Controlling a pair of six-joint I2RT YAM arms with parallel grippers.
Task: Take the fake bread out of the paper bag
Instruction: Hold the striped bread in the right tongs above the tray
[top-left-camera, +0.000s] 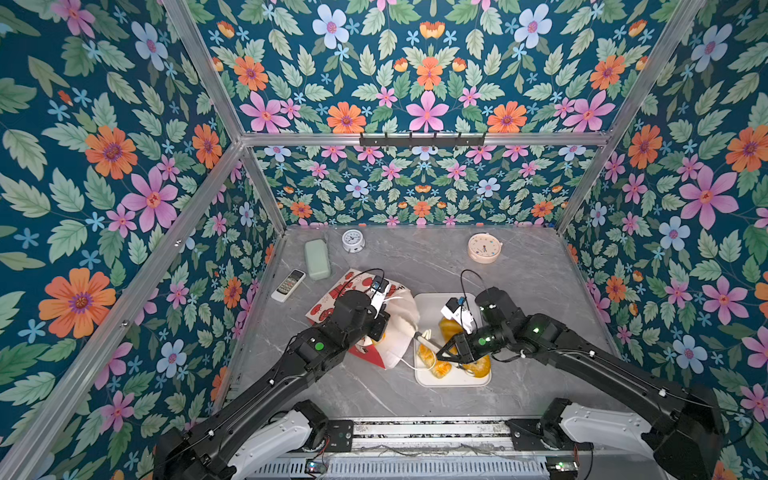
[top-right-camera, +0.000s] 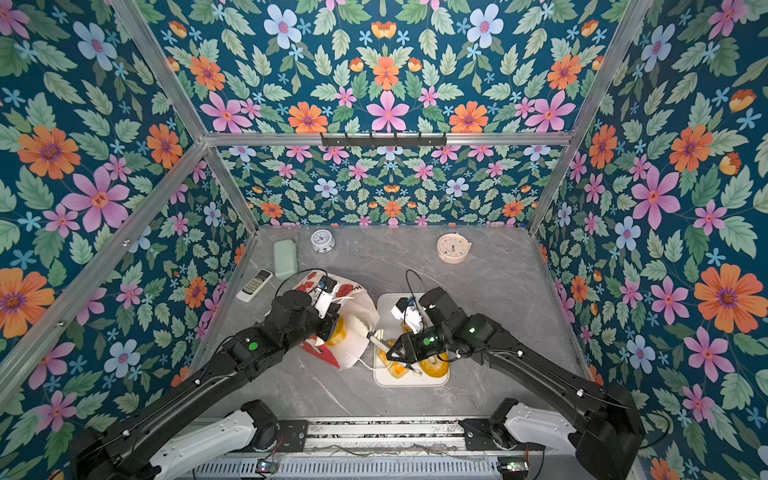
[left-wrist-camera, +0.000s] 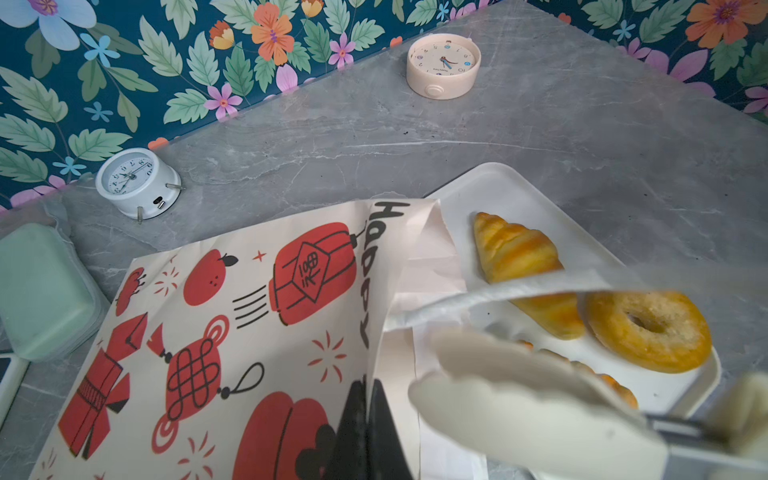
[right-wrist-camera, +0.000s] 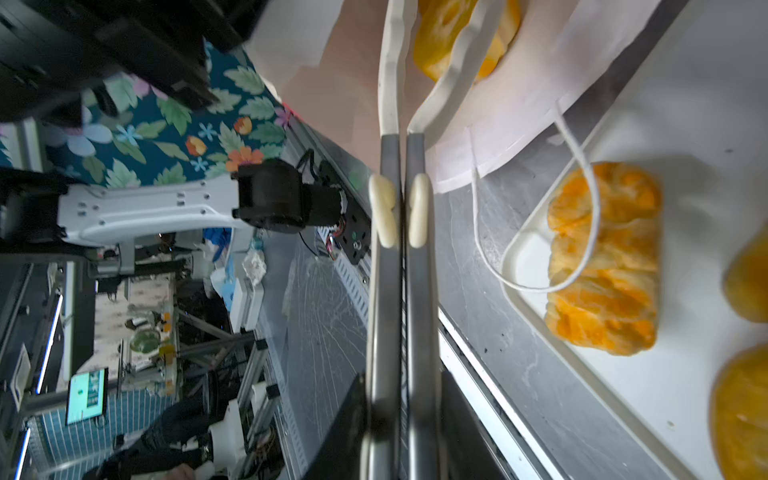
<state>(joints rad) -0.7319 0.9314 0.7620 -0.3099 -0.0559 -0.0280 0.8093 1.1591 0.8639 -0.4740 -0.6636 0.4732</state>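
Bread: one pastry (right-wrist-camera: 432, 41) is beyond tongs (right-wrist-camera: 390, 291) tips inside paper bag (left-wrist-camera: 249, 311); croissant (left-wrist-camera: 515, 253), bagel (left-wrist-camera: 648, 328), braided roll (right-wrist-camera: 606, 257) are laid on tray (left-wrist-camera: 498, 187) beside it | bag: laid sideways on table (top-left-camera: 519, 291), edge pinched by closed left gripper (left-wrist-camera: 365, 395) | right gripper (top-left-camera: 444, 353): clamped on tongs

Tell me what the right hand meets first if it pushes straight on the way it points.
The right hand holds tongs with tips in the paper bag mouth; they would likely meet the yellow bread inside first, though depth is unclear.
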